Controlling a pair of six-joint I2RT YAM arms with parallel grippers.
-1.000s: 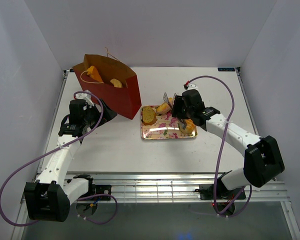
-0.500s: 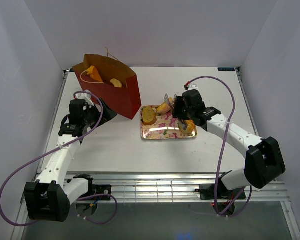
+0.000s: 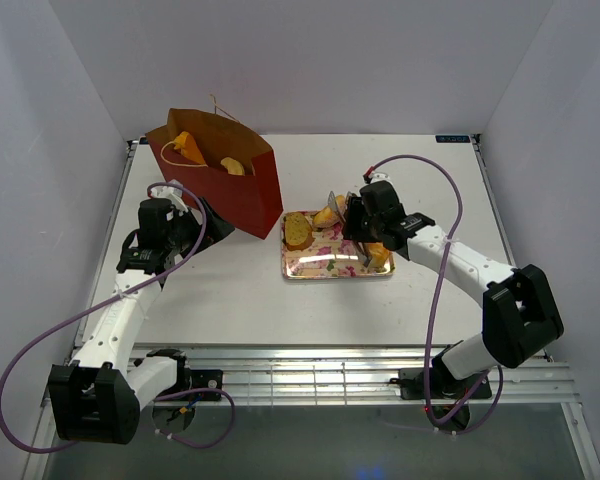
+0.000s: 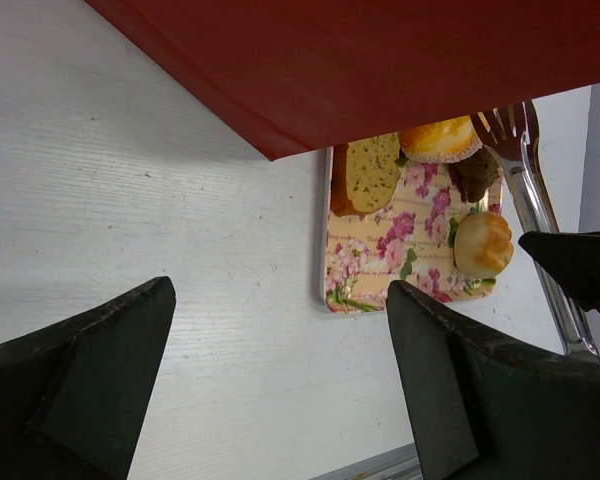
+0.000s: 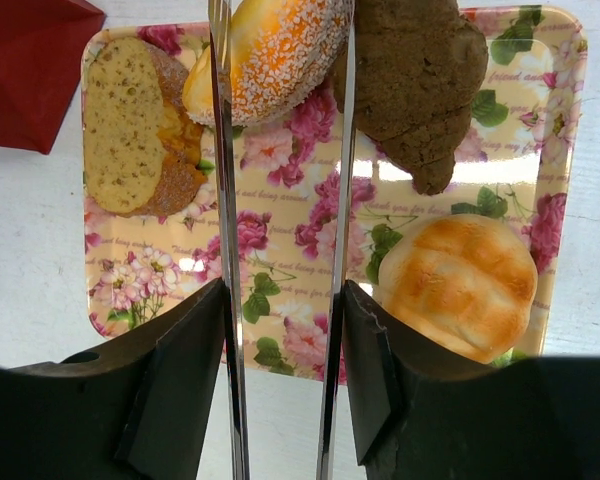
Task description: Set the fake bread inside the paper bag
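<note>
Red was the paper bag [image 3: 242, 190] that stood at the far left of the white table [image 3: 230, 295], its mouth open upward. Two orange pieces of the fake bread [image 3: 187, 148] lay inside it. Just to its right sat the pink floral tray [image 3: 330, 268], close by the bag's lower corner.

Four more pastries rested on that tray:
- a toast slice [image 5: 130, 125] at the bag end
- a sesame-speckled roll [image 5: 280, 50] beside it
- a dark brown pastry [image 5: 420, 80] to the right of the roll
- a round golden bun [image 5: 460, 285] at the near right corner

Your right gripper [image 3: 342, 205] hung over the tray with the long arms of its metal tongs [image 5: 225, 200] a narrow way apart, straddling the speckled roll. One blade crossed over the roll's top, and I could not tell whether either touched it. It had hold of the tongs.

Your left gripper [image 4: 280, 400] hung well above the table beside the bag's near face, jaws spread wide, with nothing between them.
</note>
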